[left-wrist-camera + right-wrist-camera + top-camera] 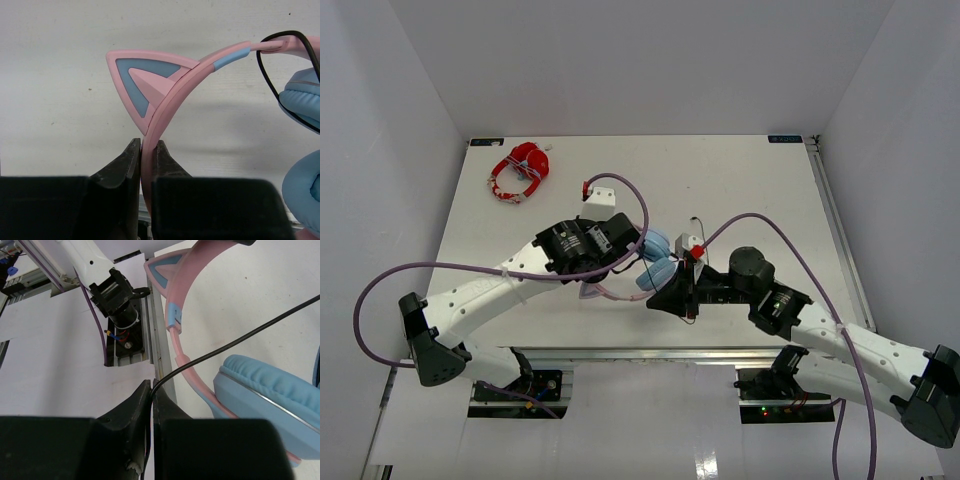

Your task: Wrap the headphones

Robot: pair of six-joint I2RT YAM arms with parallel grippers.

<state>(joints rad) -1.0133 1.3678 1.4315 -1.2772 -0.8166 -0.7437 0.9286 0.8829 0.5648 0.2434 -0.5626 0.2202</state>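
Over the white counter (770, 200), at frame centre, the left gripper (144, 146) is clamping the headphones (655, 250) by the pink headband (175, 95); the right gripper (151, 388) is pinching their black cable (240, 337), which is running toward the upper right.

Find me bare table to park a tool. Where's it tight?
Far right: wide bare table between the purple cable and the right edge. Tight: centre, where the left gripper clamps the headphones and the right gripper their black cable; red headphones sit far left.

White table (770, 200) bears red-and-white headphones (521, 172) at far-left corner.
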